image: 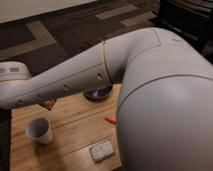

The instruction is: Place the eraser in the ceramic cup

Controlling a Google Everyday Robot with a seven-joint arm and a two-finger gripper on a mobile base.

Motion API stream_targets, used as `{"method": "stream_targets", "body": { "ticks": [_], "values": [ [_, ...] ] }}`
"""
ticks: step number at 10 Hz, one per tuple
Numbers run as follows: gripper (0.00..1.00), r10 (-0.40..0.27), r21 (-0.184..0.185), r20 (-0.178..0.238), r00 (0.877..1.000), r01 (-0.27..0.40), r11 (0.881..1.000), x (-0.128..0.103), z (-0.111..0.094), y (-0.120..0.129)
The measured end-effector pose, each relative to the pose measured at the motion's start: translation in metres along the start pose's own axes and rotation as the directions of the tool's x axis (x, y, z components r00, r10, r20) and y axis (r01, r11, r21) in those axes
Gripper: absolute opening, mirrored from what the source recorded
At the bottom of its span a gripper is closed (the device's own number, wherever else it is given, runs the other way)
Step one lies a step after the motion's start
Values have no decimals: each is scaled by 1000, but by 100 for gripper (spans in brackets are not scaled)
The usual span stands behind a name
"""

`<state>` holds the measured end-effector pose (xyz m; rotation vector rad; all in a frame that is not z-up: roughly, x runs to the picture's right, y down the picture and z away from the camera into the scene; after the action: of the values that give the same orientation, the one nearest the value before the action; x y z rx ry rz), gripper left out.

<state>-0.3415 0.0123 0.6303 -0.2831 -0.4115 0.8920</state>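
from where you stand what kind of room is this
Probably an office or lab space: dark patterned floor, a wooden table with a ceramic cup and dark bowl. The hand is hidden behind the robot's arm, by the eraser.

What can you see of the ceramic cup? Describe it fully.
The ceramic cup is small, white, handleless and tapered, wider at the rim, its pale bluish inside apparently empty. It stands upright on the wooden table near its left edge, touching nothing else. The arm passes above it; the gripper is hidden behind that arm.
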Motion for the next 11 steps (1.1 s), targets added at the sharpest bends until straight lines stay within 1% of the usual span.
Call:
{"method": "stream_targets", "body": {
  "ticks": [1,2,3,4,5,6,7,8,9,10,11],
  "values": [
    [0,-5,-52,35,999,6,999,-3,-2,3],
    [0,-14,-114,73,997,22,993,-7,-5,11],
    [0,-16,-174,99,995,33,984,-6,-8,18],
    [0,-21,-226,120,993,48,973,-3,-10,23],
    [0,-34,-289,144,989,75,954,2,-13,33],
    [0,-47,-326,157,986,97,940,6,-15,42],
    [0,-63,-347,168,984,119,930,10,-16,48],
    [0,-85,-379,186,979,151,913,13,-18,58],
    [0,-105,-401,200,974,179,898,14,-20,70],
    [0,-136,-437,220,966,223,871,17,-25,93],
    [0,-152,-454,230,961,244,857,19,-28,104]
  ]
}}
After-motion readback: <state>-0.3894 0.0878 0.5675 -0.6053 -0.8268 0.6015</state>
